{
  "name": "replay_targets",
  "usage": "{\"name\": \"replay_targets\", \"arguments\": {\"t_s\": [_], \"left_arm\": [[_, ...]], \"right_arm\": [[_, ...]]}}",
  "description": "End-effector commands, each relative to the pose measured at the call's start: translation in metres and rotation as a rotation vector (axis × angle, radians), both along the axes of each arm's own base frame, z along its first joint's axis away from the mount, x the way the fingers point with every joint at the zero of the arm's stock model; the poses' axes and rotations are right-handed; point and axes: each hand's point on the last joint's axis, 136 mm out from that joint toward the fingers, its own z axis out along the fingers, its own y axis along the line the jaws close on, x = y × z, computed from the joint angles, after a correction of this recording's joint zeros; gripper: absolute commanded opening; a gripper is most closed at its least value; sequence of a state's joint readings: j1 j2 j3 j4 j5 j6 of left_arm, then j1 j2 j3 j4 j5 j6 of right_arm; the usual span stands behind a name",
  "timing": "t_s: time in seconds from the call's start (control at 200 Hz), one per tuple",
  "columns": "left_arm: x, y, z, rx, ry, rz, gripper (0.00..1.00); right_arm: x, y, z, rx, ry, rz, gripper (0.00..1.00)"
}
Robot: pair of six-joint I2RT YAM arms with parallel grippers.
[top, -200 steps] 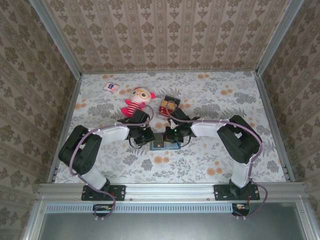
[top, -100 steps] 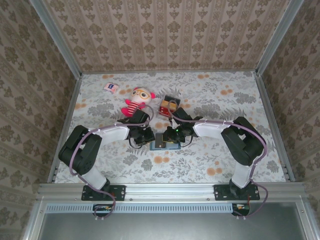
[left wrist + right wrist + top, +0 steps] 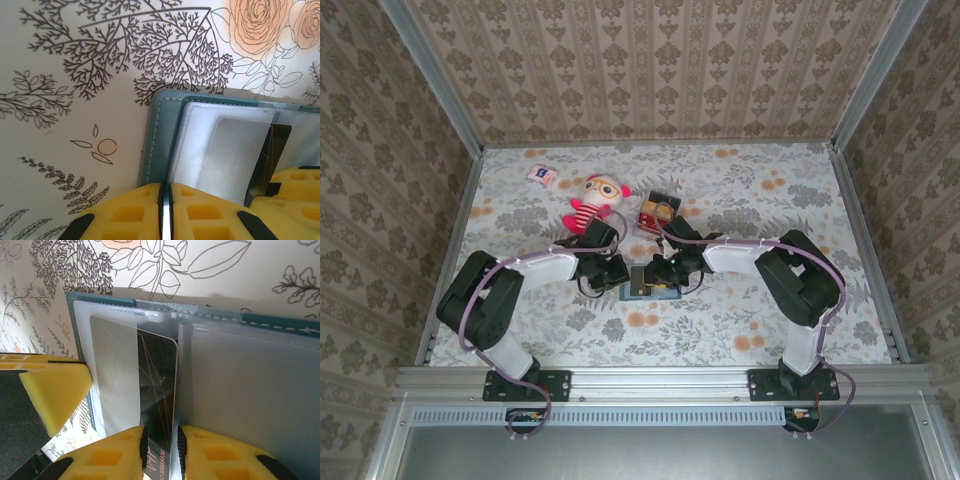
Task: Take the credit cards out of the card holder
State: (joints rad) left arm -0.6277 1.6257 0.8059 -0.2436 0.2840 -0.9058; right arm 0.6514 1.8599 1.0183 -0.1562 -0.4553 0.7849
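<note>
Right gripper (image 3: 159, 450) is closing on a dark credit card (image 3: 156, 385) in the open card holder (image 3: 280, 325); left gripper (image 3: 165, 210) clamps the holder's edge.

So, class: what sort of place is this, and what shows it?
Probably a robot test booth: wallpapered walls enclose a floral table, with two arms bolted to a metal rail.

A plush doll (image 3: 596, 201) in red and pink lies on the flower-patterned counter (image 3: 770, 310). A small white-pink-blue packet (image 3: 541, 175) rests near the far left corner, apart from it.
</note>
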Motion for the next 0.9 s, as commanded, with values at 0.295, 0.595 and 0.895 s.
{"name": "replay_targets", "arguments": {"t_s": [0.295,0.595,0.895], "left_arm": [[-0.015,0.013,-0.013,0.057,0.046,-0.005,0.14],[-0.009,0.012,0.0,0.056,0.006,-0.017,0.34],[0.009,0.001,0.05,-0.041,-0.099,-0.026,0.5]], "right_arm": [[0.001,-0.007,0.003,-0.022,-0.025,-0.011,0.1],[-0.015,-0.054,0.012,-0.139,-0.034,0.022,0.02],[-0.003,-0.059,0.061,-0.026,-0.186,0.057,0.0]]}}
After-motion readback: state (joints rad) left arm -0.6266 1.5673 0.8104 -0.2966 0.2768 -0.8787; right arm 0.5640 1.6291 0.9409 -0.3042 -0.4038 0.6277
